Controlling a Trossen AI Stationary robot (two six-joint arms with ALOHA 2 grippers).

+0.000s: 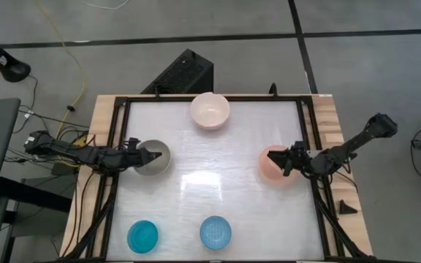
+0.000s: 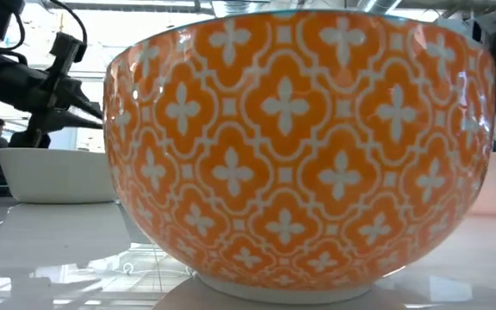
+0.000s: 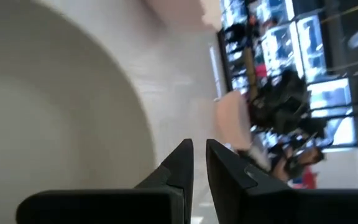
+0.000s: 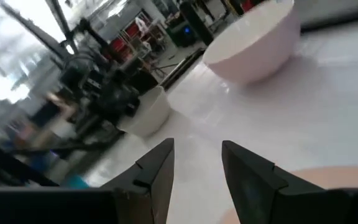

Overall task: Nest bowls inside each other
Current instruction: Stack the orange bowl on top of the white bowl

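Observation:
Five bowls stand upright on the white table. The pale pink-white bowl [image 1: 210, 111] is far middle, the grey-beige [image 1: 155, 162] left, the salmon pink [image 1: 272, 172] right, the turquoise [image 1: 142, 236] and the light blue [image 1: 215, 232] near. My left gripper [image 1: 146, 153] [image 3: 199, 152] hovers level over the grey-beige bowl [image 3: 61, 124], shut and holding nothing. My right gripper [image 1: 282, 159] [image 4: 197, 158] hangs open above the salmon bowl [image 4: 331, 180], with only table between its fingers.
An orange-and-white patterned bowl [image 2: 304, 146] fills the low view and hides most of the table behind it. A black frame [image 1: 305, 146] borders the table. Bare tabletop lies between the bowls in the middle.

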